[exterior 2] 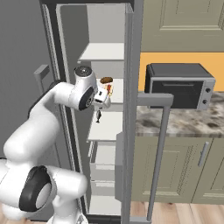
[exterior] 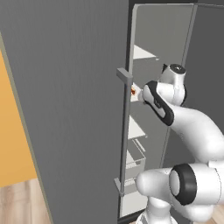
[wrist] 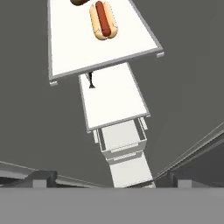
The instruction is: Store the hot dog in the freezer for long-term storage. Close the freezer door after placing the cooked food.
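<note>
Left base view: the freezer door (exterior: 65, 109) is swung wide open at the right, the closed neighbouring door's vertical bar handle (exterior: 124, 131) seen at the left, and the freezer (exterior: 157, 52) is exposed beside it with white shelves and drawers stacked below. A small orange speck of the hot dog (exterior: 133, 91) is glimpsed on a shelf just past the handle. In the right base view, the pale grey interior is seen with the shelves (exterior 2: 105, 127) one above another and the drawers (exterior 2: 104, 168) underneath; the hot dog (exterior 2: 107, 85) is laid on the middle shelf, just beside the wrist. To the right, a countertop oven (exterior 2: 179, 85) is set on a marbled counter (exterior 2: 188, 120). In the hand view, the hot dog (wrist: 103, 19) is shown as a tan bun with a red-orange sausage along it, lying flat on the white shelf (wrist: 100, 48). The gripper (wrist: 109, 178) is spread apart and nothing is held; it is kept well clear of the bun.
</note>
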{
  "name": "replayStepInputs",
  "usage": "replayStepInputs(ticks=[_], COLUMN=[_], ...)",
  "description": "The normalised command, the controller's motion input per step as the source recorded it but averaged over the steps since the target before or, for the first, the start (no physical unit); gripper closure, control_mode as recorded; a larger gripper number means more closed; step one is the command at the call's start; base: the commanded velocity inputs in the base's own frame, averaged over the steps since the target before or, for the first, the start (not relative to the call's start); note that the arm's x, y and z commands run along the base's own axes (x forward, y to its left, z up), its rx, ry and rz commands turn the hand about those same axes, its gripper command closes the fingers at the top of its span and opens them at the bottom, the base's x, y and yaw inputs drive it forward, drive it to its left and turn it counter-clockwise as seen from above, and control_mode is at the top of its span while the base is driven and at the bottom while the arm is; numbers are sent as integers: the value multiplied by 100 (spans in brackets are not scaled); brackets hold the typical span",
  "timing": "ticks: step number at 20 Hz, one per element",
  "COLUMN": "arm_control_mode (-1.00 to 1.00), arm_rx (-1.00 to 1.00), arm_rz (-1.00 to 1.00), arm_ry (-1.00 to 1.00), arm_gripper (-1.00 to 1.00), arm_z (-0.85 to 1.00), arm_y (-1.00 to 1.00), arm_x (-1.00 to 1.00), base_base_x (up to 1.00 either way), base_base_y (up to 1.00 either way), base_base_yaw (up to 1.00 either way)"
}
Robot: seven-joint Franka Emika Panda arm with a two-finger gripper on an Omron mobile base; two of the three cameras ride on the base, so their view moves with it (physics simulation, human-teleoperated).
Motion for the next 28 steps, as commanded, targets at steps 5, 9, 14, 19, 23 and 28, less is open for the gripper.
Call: replayStepInputs(ticks=[5,9,14,19,23,28], arm_control_mode=[-100,-100,-100,-100,-100,-100], arm_rx=[-7,-14,-14,0,13,11], arm_rz=[0,1,3,0,0,0], arm_ry=[19,2,1,14,11,7], arm_gripper=[-100,-100,-100,-100,-100,-100], arm_z=[2,0,0,0,0,0], arm_y=[3,27,36,7,0,11], arm_x=[-74,-100,-86,-29,-18,-40], base_base_x=[0,0,0,0,0,0], base_base_y=[0,0,0,0,0,0], base_base_yaw=[0,0,0,0,0,0])
